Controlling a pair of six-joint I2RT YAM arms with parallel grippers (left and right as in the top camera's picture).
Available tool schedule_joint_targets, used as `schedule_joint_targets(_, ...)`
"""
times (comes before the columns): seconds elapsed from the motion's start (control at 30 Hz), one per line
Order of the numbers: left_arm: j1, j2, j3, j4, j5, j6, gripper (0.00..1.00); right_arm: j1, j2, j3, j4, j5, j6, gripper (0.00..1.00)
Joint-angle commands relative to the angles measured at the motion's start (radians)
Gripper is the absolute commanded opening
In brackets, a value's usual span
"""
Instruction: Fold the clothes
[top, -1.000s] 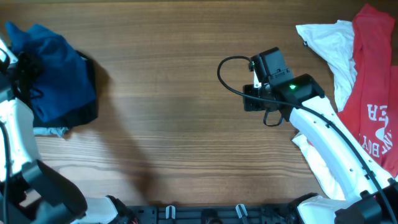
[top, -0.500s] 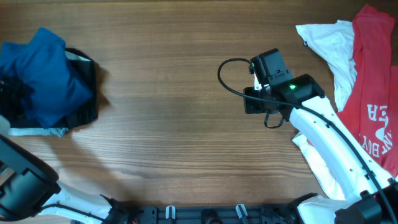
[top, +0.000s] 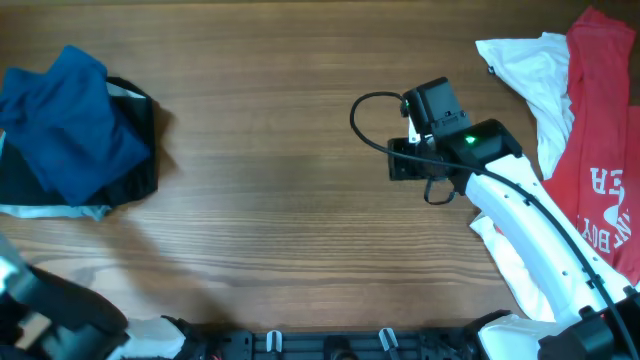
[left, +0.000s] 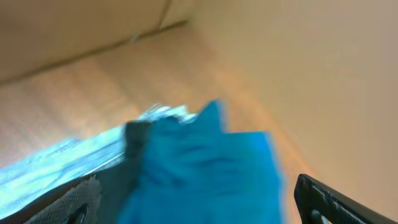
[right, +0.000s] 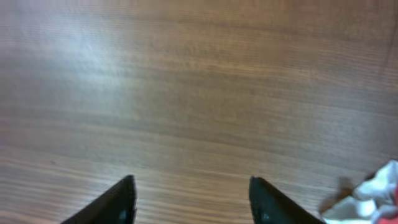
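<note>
**Both grippers open, clothes lying clear of them**

In the blurred left wrist view, our left gripper (left: 199, 204) stands wide open. One fingertip (left: 78, 202) shows at the lower left of the view and the other at the lower right, with nothing held between them. Ahead of the fingers and roughly centred between them lies the bunched blue garment (left: 208, 168). A black garment (left: 121, 183) sits under its edge, ahead of the finger on the left of the view. A pale cloth (left: 59, 158) stretches out beyond that same finger. We cannot tell whether either fingertip touches the fabric.

From overhead, this pile sits at the left edge of the table (top: 280, 210), with the blue garment on top of the black one. Only part of the left arm (top: 55, 315) shows there, in the lower left corner.

Our right gripper (right: 194, 205) is only about half open, still opening, and holds nothing. Bare wood lies between its fingers and ahead of them. A bit of white cloth (right: 373, 190) shows outside the finger on the right of the view, apart from it, and we cannot tell which garment it belongs to.

Overhead, the right arm (top: 520, 200) reaches toward the table's middle. The red shirt (top: 600, 150) and a white garment (top: 525, 65) lie behind the gripper at the right edge, well apart from the fingers. A second white garment (top: 500, 255) lies under the arm.
</note>
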Motion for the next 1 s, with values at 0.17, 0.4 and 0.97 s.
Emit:
schedule_joint_targets(0.17, -0.453, -0.129, 0.031, -0.244, -0.021, 0.128, 1.0, -0.004, -0.016, 0.012, 0.131, -0.057, 0.018, 0.9)
schedule_joint_targets(0.4, -0.819, -0.123, 0.031, -0.446, -0.124, 0.132, 1.0, -0.009, -0.016, 0.013, 0.254, -0.055, -0.059, 0.99)
schedule_joint_targets(0.97, -0.975, -0.426, -0.079, -0.723, -0.225, 0.154, 0.99, -0.075, -0.431, 0.048, 0.071, 0.05, -0.001, 1.0)
